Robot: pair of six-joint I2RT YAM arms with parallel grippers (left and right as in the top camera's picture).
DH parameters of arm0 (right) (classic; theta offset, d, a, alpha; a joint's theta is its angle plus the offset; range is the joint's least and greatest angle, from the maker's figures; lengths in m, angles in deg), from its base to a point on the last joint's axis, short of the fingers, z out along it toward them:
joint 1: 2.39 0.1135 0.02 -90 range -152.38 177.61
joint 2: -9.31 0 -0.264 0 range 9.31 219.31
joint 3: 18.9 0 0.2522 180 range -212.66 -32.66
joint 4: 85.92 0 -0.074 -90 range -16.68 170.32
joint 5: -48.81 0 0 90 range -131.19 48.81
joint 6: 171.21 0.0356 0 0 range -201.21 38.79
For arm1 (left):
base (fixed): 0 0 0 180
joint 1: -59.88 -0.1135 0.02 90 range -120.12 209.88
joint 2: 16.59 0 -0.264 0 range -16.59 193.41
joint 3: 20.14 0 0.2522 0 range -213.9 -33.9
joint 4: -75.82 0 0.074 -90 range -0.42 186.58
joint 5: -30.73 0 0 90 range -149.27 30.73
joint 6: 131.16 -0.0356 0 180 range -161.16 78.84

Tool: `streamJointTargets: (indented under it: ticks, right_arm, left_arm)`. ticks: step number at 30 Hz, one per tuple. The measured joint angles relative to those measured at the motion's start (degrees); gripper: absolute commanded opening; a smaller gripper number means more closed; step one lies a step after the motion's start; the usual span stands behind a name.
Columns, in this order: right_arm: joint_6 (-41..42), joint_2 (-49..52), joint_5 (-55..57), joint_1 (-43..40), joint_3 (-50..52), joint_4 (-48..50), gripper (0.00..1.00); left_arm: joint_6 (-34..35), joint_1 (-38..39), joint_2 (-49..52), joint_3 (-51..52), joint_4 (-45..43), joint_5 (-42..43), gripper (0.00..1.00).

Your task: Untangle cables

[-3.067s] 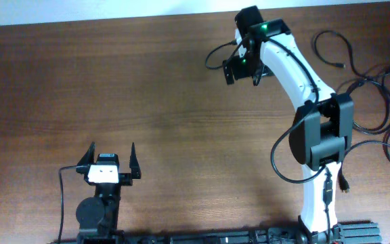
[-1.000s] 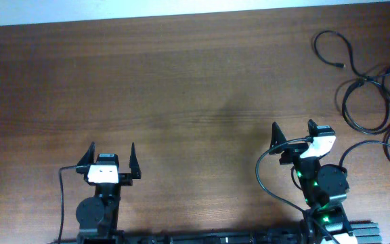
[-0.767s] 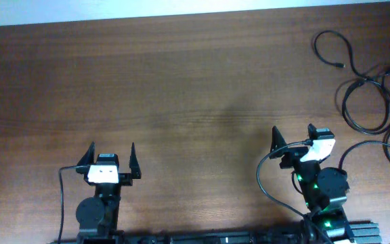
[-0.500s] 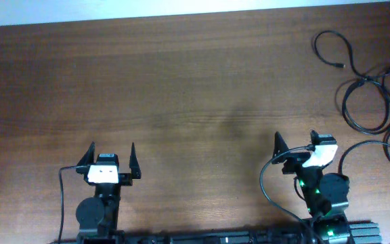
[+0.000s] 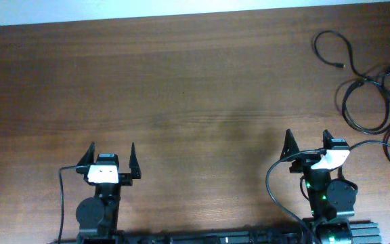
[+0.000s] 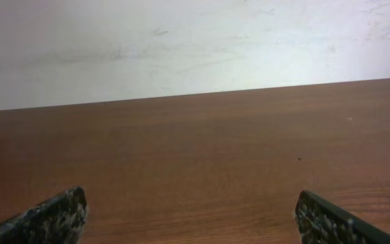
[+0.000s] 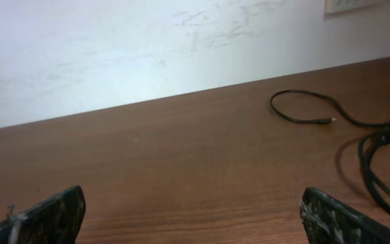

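Some cables look tangled, and the left gripper and right gripper sit wide open, holding nothing.

The brown wood-grain worktop carries thin black cables lying flat near its far right corner, one loose loop apart toward the far edge and the others overlapping in loops that run along the right edge.

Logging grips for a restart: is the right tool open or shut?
Open: right tool shows fingers wide apart, nothing between them.
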Motion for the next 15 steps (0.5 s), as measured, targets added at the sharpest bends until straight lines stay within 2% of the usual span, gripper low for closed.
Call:
streamJointTargets:
  ticks: [9, 15]
  right_arm:
    - [-8.59, 0.0, -2.36, -0.04, 0.0, 0.2, 0.99]
    - [-11.02, 0.0, -3.52, -0.04, 0.0, 0.35, 0.99]
  left_arm:
    - [0.0, 0.0, 0.0, 0.0, -0.02, 0.0, 0.99]
    - [0.0, 0.0, 0.0, 0.0, 0.0, 0.0, 0.99]
